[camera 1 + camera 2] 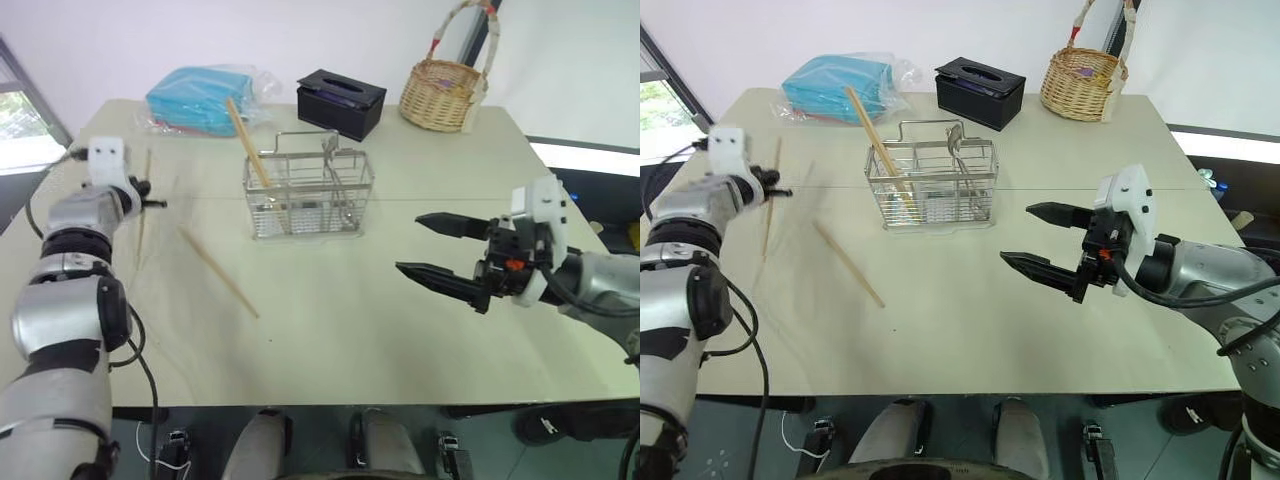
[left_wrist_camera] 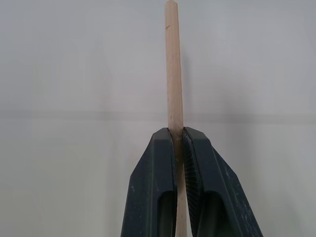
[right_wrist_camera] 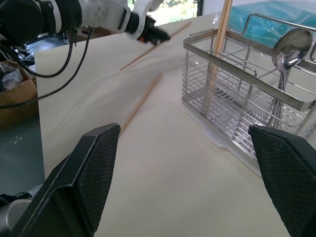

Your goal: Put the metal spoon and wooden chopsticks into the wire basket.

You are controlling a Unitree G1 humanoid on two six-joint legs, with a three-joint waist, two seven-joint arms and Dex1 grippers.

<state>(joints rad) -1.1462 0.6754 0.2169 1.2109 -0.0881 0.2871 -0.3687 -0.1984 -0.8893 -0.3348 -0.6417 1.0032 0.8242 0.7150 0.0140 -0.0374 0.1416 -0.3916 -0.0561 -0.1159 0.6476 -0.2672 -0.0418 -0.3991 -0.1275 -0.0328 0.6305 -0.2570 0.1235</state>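
At the table's left side my left gripper (image 1: 150, 201) is shut on a wooden chopstick (image 1: 143, 225); the left wrist view shows this chopstick (image 2: 172, 64) pinched between the fingers (image 2: 153, 187). Another chopstick (image 1: 218, 272) lies flat on the table between that gripper and the wire basket (image 1: 310, 195). In the basket, two chopsticks lean up out of the left compartment, and the metal spoon (image 3: 291, 44) stands bowl up toward the right. My right gripper (image 1: 408, 243) hovers open and empty to the right of the basket.
Along the table's far edge stand a blue pack in clear plastic (image 1: 205, 100), a black tissue box (image 1: 340, 103) behind the wire basket, and a wicker basket (image 1: 445, 95) with a tall handle. The cream table (image 1: 330, 340) has bare room in front.
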